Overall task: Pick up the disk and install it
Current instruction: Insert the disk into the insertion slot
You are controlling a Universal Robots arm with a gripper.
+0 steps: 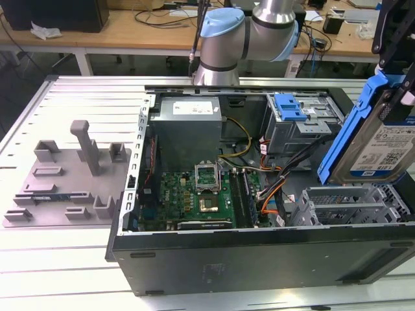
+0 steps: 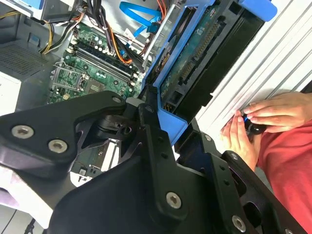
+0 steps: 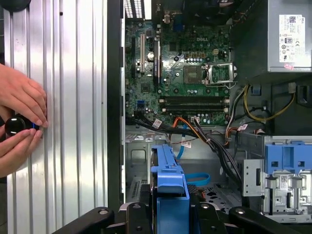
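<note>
The disk (image 1: 375,141), a silver hard drive with a white-and-blue label in a bright blue carrier, hangs tilted on edge above the metal drive cage (image 1: 350,206) at the exterior view's right end of the open computer case. My gripper (image 1: 394,87) comes down from above and is shut on the disk's upper part. In the second wrist view the black fingers (image 2: 151,131) clamp the blue carrier, and the disk's green circuit-board side (image 2: 195,53) faces the camera. Seen edge-on, the disk (image 3: 169,180) sits between my gripper's (image 3: 169,212) black links in the first wrist view.
The open case (image 1: 130,214) holds a motherboard (image 1: 201,191), a grey power supply (image 1: 188,123), loose cables (image 1: 272,181) and a blue latch (image 1: 288,107). A grey fixture tray (image 1: 65,188) with posts lies on the exterior view's left. A person's hands (image 3: 19,112) rest on the ribbed table beside the case.
</note>
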